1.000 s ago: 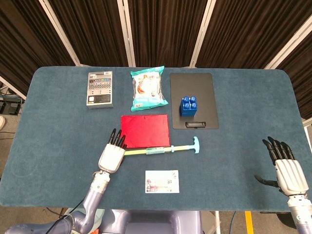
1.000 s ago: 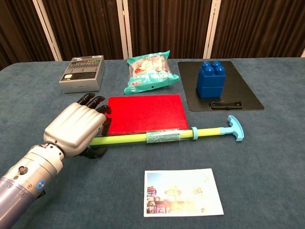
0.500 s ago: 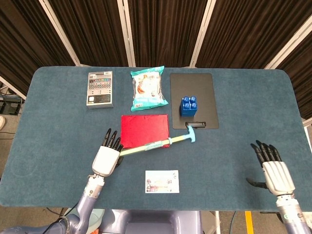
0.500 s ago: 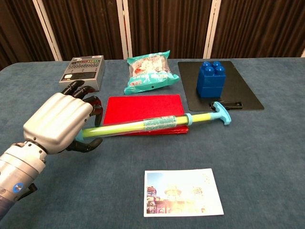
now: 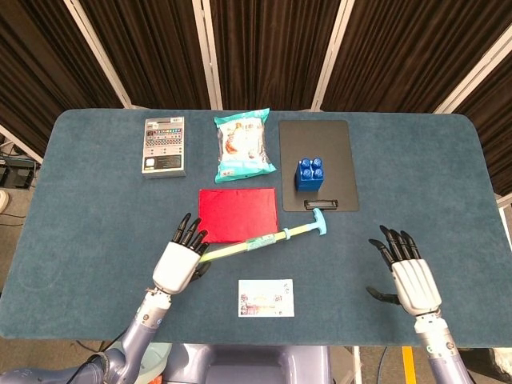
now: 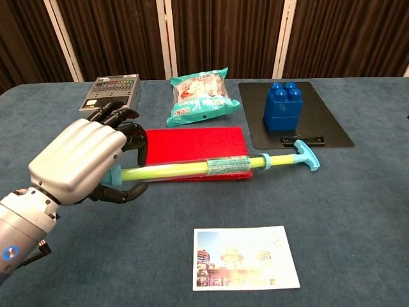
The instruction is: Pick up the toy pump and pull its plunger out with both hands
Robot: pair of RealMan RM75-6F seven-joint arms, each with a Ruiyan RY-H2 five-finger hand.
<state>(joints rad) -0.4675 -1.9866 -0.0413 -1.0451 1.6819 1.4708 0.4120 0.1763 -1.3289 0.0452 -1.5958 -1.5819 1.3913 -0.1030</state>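
Your left hand [image 6: 80, 160] grips the toy pump [image 6: 192, 168] by its barrel end, raised over the red mat [image 5: 238, 214]. It looks light and rigid. Your right hand [image 5: 410, 276] is released; take the T-handle [image 6: 306, 155].

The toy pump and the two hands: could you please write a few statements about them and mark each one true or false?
1. The left hand holds the toy pump by the end away from its handle. True.
2. The right hand grips the pump's T-shaped handle. False: it is open, apart from the pump and holding nothing.
3. The blue block stands on the black clipboard. True.
4. The pump lies flat on the postcard. False: it is lifted, and the postcard lies nearer the robot with nothing on it.
5. The snack bag lies between the calculator and the clipboard. True.
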